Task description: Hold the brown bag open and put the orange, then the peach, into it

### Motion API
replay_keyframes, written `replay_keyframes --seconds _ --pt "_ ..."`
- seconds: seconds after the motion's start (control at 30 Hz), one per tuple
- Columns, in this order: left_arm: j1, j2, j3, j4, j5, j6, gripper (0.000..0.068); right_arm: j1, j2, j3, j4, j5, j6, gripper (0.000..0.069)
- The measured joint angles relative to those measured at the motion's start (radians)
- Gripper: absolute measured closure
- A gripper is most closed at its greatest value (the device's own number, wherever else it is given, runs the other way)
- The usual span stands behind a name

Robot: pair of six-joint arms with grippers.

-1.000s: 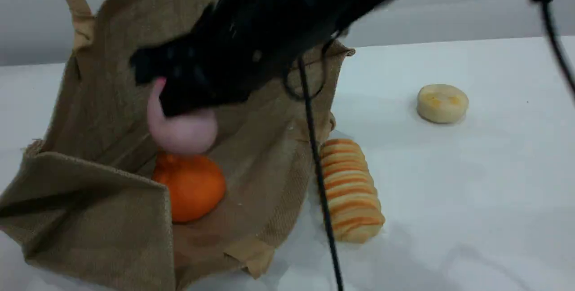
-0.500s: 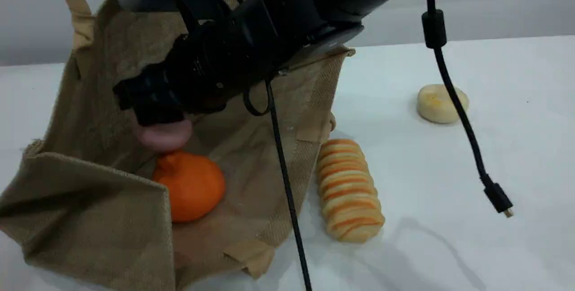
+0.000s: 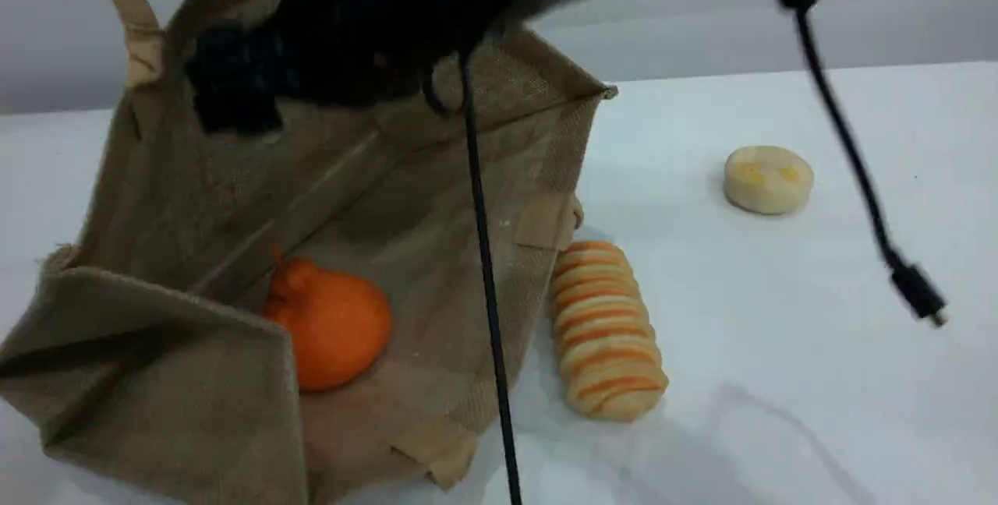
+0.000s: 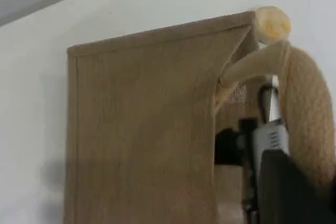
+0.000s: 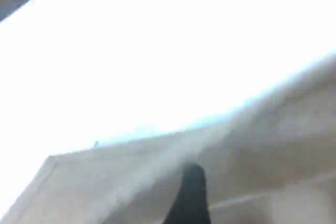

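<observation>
The left gripper (image 4: 278,182) shows only in its own wrist view, at the bottom right. Its jaws are closed tight on the beige handle (image 4: 307,114) of the brown bag (image 4: 142,129). The handle curves up and over the jaws, and the bag's flat woven side hangs away from them toward the left of that view. Past the bag's far corner, beyond the jaws, a pale-yellow disc (image 4: 271,23) peeks out on the white table (image 4: 31,103).

The right gripper (image 3: 234,96) is a dark, motion-blurred mass at the top of the bag's mouth, against the upper back wall. I cannot tell how far its jaws stand apart, and nothing can be made out between them. Its wrist view is blurred too: one dark fingertip (image 5: 189,198) shows over tan fabric, with bright table beyond.

The orange (image 3: 331,330) lies on the bag's floor, below the right jaws and well apart from them, with its knob pointing up toward the back wall. The bag's near flap folds in front of the orange's left edge. The striped bread loaf (image 3: 608,330) lies outside the bag, just beside its side wall and far from both pairs of jaws. A black cable (image 3: 487,279) hangs from the right arm across the bag's opening. A second cable ends in a plug (image 3: 920,302) that dangles over the table.
</observation>
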Motion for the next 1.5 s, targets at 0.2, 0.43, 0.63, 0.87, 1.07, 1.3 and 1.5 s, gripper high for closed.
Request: replay_keyframes --seconds 0.2,0.43,0.63,0.87,1.07,1.3,1.5 --pt "0.000 0.002 0.000 0.000 -0.001 0.007 0.0609 -0.001 -0.181 0.125 -0.074 -0.109 0.000 0.0113" --pt "0.000 0.052 0.000 -0.034 -0.001 0.007 0.0609 -0.001 -0.460 0.374 -0.111 -0.030 0.000 0.0116" --pt "0.000 0.116 0.001 -0.042 -0.053 0.010 0.0609 -0.001 -0.714 0.574 -0.136 -0.005 0.074 0.0141" --pt "-0.002 0.149 0.002 -0.053 -0.057 0.022 0.0609 -0.001 -0.893 0.730 -0.158 0.036 0.194 0.0207" --pt "-0.002 0.152 0.002 -0.082 -0.029 0.036 0.0608 -0.015 -0.892 0.759 -0.270 0.287 0.346 0.0219" --pt "-0.033 0.155 0.053 -0.074 -0.080 0.068 0.0601 -0.175 -0.932 0.755 -0.611 0.500 0.643 0.0219" --pt "-0.062 0.156 0.162 -0.069 -0.243 0.138 0.0587 -0.353 -1.051 0.755 -0.946 0.663 0.898 0.0219"
